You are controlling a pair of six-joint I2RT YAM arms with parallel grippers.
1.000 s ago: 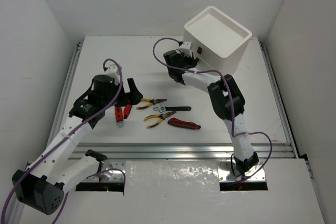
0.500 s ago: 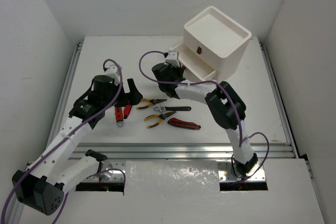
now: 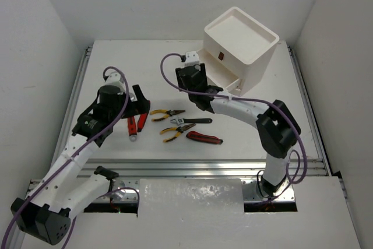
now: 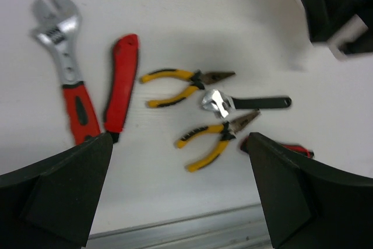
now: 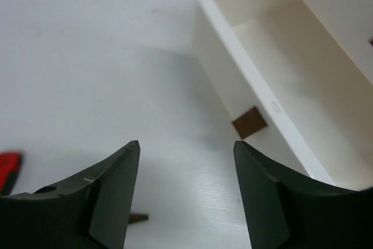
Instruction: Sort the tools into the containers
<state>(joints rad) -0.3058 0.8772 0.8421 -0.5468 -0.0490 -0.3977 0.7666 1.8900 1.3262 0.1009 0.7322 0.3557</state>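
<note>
The tools lie in a loose group mid-table: a red-handled wrench [image 4: 71, 88], a red utility knife [image 4: 122, 87], two yellow pliers [image 4: 182, 81] [image 4: 217, 139], a black-handled wrench [image 4: 247, 102] and a red-and-black knife [image 3: 204, 138]. Above their left end hovers my left gripper [image 3: 140, 102] [image 4: 178, 158], open and holding nothing. The white drawer unit [image 3: 242, 42] stands at the back right, its lowest drawer [image 3: 224, 75] [image 5: 274, 62] pulled out and nothing visible in it. Just in front of that drawer's dark red tab [image 5: 249, 122] is my right gripper [image 3: 195, 78] [image 5: 186, 147], open and apart from it.
A metal rail [image 3: 204, 167] runs along the table's near edge. White walls close in the left, back and right sides. The right arm's elbow [image 3: 280, 127] rises over the table's right part. The tip of one of the yellow pliers lies on the table below the right fingers.
The right gripper pulled the lowest drawer out by its tab, then let go and opened. The left gripper shifted slightly left over the tools.
</note>
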